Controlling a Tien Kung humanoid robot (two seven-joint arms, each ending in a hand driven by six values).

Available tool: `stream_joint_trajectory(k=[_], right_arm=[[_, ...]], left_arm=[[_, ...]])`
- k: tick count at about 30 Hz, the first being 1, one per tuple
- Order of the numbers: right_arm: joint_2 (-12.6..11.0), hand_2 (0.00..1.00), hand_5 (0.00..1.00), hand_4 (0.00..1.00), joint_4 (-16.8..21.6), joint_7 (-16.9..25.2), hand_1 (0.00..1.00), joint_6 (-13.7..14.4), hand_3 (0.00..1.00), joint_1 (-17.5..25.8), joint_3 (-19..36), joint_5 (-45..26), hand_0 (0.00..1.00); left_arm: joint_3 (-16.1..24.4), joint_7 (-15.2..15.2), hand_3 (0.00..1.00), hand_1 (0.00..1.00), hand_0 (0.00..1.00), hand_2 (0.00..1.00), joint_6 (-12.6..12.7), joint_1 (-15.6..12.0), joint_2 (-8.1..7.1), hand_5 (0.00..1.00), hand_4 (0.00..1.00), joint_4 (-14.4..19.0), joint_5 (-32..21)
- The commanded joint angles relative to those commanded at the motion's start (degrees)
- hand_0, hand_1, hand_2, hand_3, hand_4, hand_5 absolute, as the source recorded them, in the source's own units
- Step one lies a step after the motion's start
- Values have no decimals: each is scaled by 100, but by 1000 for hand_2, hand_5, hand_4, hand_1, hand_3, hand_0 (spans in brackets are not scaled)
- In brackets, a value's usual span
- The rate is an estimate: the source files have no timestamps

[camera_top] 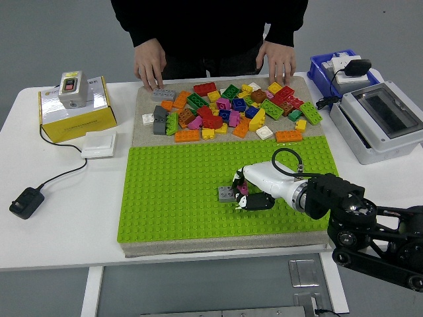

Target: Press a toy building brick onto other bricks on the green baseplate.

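A grey brick (226, 193) sits on the green baseplate (172, 191) near its middle. My right hand (241, 193) reaches in from the lower right, its fingers curled around a small pink brick (242, 189) held against the grey brick's right end. Whether the pink brick is seated on the studs I cannot tell, because the fingers cover it. A pile of loose coloured bricks (231, 109) lies on the beige mat beyond the baseplate. My left hand is out of view.
A person stands at the far side with one hand (149, 64) and the other hand (277, 61) resting at the mat's far edge. A yellow box with a switch (76, 102) stands left, a grey enclosure (383, 119) and blue bin (340, 72) right. A black adapter (26, 202) lies at left.
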State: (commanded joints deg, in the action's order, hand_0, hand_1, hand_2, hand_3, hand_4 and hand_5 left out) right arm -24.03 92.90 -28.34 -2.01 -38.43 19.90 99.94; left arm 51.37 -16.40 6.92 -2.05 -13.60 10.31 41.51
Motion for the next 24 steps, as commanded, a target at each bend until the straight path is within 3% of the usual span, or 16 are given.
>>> stream_joint_trajectory(k=[24], right_arm=[[33, 685, 594, 347, -68, 80, 150, 58, 665, 102, 17, -185, 17]], left_arm=[[5, 4, 666, 636, 645, 583, 1, -33, 1, 587, 335, 0, 14]])
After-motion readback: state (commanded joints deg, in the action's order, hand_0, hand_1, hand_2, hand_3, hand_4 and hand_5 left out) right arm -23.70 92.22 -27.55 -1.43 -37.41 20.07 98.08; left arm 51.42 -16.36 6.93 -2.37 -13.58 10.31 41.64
